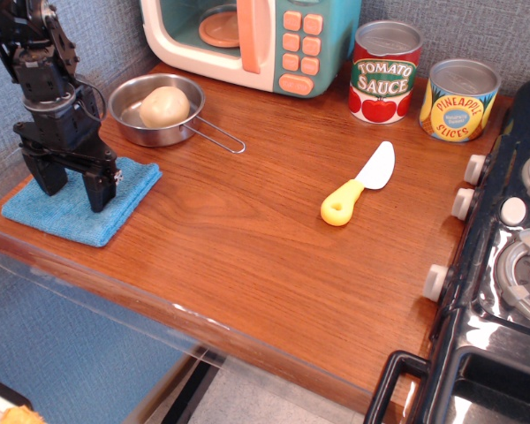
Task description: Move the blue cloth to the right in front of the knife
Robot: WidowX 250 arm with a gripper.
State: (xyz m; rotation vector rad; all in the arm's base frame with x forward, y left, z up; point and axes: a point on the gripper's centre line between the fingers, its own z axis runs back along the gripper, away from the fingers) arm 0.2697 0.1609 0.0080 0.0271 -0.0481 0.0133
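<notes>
Grasp step: gripper (pixel 73 187) down on cloth (pixel 57 210), jaws apart, not yet pinched; next, close, then drag right to front of knife (pixel 360 184).

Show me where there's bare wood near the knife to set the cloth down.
Bare wood runs from the knife forward to the table's front edge, and left to the blue cloth. Crowded: the back, with pan, microwave and two cans; stove knobs line the right.
</notes>
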